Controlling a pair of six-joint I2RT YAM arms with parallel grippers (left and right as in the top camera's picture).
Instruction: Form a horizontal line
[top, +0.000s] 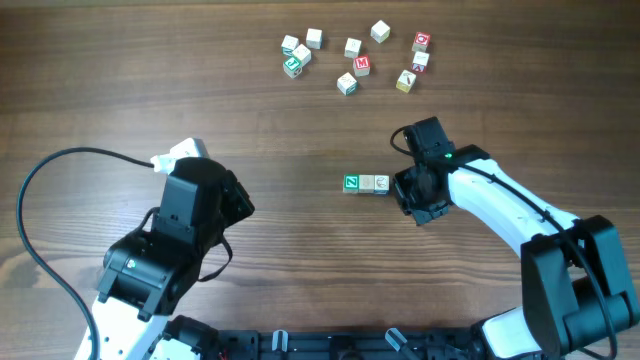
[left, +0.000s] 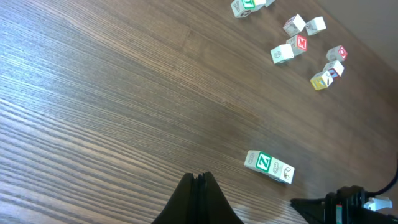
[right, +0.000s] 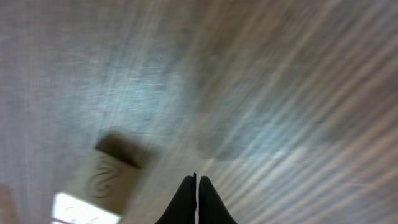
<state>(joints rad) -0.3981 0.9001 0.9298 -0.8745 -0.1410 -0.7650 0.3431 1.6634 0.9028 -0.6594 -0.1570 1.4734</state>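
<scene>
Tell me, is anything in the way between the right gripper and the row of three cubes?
Nothing visible. The right gripper, shut, sits just right of the row, with only bare table between them. The other cubes lie well away, on the table's far side.

The left gripper (left: 198, 182) shows at the bottom edge as two dark fingers pressed together into a point, with nothing between them, over the wood-grain table (left: 106, 93). To its right and a little farther up lies a short row of letter cubes (left: 269, 167), touching side by side and slanting slightly down to the right. The green cube (left: 263, 162) with a white Z sits toward the row's left end, and the pale cube (left: 285, 172) at the right end bears a faint mark. Well apart, in the upper right corner, loose cubes (left: 301, 43) lie scattered, some red-lettered, with a yellowish cube (left: 321, 80) nearest the row and a green-lettered cube (left: 244, 6) cut by the top edge. A black part of the right arm (left: 333, 208) enters at the bottom right.
</scene>
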